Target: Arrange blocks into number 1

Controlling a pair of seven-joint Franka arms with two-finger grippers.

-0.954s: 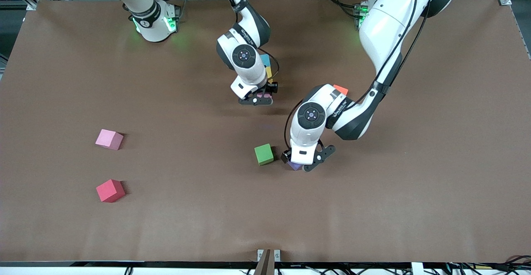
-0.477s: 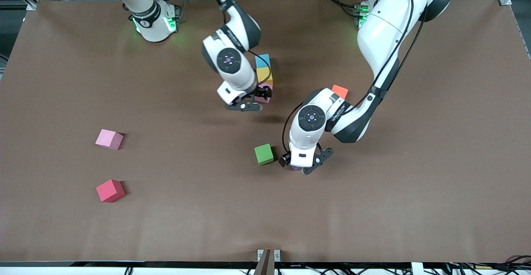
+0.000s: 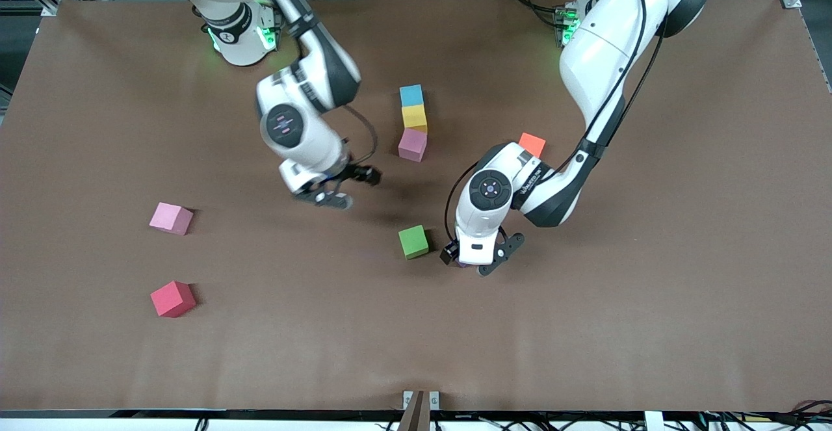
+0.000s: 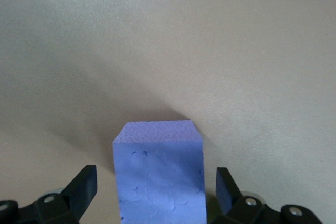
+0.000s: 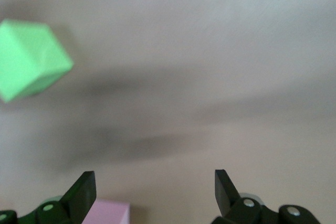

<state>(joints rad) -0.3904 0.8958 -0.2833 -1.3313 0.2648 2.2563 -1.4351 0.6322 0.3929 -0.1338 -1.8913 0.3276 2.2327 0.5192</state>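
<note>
Three small matte cubes, light blue, yellow and pink, sit touching in a straight column mid-table, long axis running toward the front camera. Purple cube sits square between the left gripper's spread fingers, gaps both sides, beside green cube. Right gripper open, empty, over bare brown tabletop.
</note>
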